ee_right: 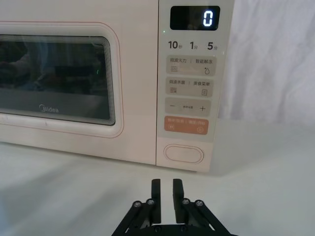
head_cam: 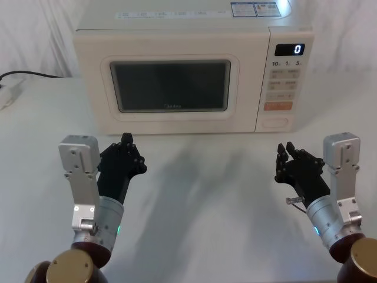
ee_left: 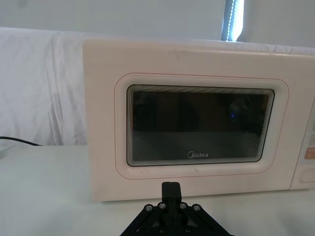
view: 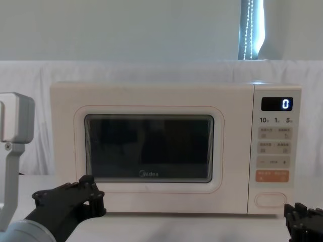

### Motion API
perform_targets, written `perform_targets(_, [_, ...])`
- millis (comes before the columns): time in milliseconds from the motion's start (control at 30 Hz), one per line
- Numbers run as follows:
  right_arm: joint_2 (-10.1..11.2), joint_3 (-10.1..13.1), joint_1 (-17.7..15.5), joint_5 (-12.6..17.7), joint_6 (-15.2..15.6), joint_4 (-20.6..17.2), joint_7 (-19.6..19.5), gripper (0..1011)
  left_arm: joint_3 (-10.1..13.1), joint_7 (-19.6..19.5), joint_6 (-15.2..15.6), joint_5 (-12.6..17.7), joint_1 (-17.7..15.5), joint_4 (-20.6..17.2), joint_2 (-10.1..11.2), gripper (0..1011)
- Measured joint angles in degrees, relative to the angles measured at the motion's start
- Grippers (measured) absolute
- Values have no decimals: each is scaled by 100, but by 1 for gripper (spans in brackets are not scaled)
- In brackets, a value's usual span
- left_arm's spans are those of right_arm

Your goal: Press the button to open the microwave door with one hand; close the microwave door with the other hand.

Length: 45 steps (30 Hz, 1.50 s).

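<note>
Where microwave door point(head_cam: 169, 88) sits shut — cream, dark window.

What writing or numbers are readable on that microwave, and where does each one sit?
"Midea": low on the window of the microwave door.
"0": lit on the digital display.
"10", "1", "5": a row under the display on the control panel.
"−" and "+": on a grey key.
"微波火力", "智能解冻", "微波杀菌", "美食菜单": on the upper grey keys.
Top stickers: too small to read.
</note>
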Motion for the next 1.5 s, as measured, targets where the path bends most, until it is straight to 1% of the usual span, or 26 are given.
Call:
perform_targets(67, [0,0,0,0,0,0,0,191,1,1,-1,0,-1,0,0,0])
perform_targets(133, [0,0,0,0,0,0,0,227,2,1,-2,0,-2,0,0,0])
perform_targets(167, [0,0,0,0,0,0,0,281,2,1,-2,0,-2,0,0,0])
perform_targets(200, [0,0,0,0,0,0,0,304,2,1,-2,0,-3,0,0,0])
perform_targets(233, [0,0,0,0,0,0,0,363,3,2,-3,0,-3,0,0,0])
perform_targets(267, [0,0,0,0,0,0,0,363,3,2,-3,0,-3,0,0,0])
perform_targets(300, [0,0,0,0,0,0,0,417,3,2,-3,-1,-4,0,0,0])
perform_targets(367, [0,0,0,0,0,0,0,464,4,3,-4,-1,-5,1,0,0])
perform_targets(400, [0,0,0,0,0,0,0,523,4,3,-4,-2,-6,1,0,0])
perform_targets(433, [0,0,0,0,0,0,0,523,5,4,-5,-2,-6,1,0,0])
perform_targets(533, [0,0,1,0,0,0,0,641,7,5,-6,-3,-6,2,0,0])
perform_targets(600, [0,0,0,0,0,0,0,670,8,6,-7,-4,-6,3,0,0])
perform_targets(633, [0,0,0,0,0,0,0,739,8,6,-7,-5,-6,4,0,0])
perform_targets(667, [0,0,0,0,0,0,0,739,9,6,-8,-5,-6,4,0,0])
perform_targets(833, [0,0,0,0,0,-1,0,882,9,9,-9,-7,-6,7,0,0])
perform_targets(867, [0,0,0,0,0,0,0,927,9,9,-9,-7,-6,8,0,0])
perform_targets(933, [0,0,0,0,0,0,0,960,9,9,-9,-7,-6,9,0,0])
perform_targets(967, [0,0,0,0,0,0,0,1001,9,9,-9,-7,-6,9,0,0])
perform_targets(1033, [0,0,0,0,0,0,0,1002,9,10,-9,-7,-6,9,0,8])
perform_targets(1067, [0,0,0,0,0,0,0,1001,9,10,-9,-7,-6,9,0,51])
perform_targets(1167, [0,0,0,0,0,0,0,1002,9,10,-8,-7,-6,9,0,100])
perform_targets(1267, [0,0,0,0,0,0,0,1002,9,10,-9,-7,-6,9,0,203])
perform_targets(1367, [0,0,1,0,0,0,0,1002,9,10,-9,-7,-6,9,0,278])
perform_targets(1400, [0,0,0,0,0,0,0,1002,9,10,-9,-7,-6,9,0,340])
perform_targets(1500, [0,0,0,0,0,0,0,1002,9,10,-9,-7,-6,9,0,400])
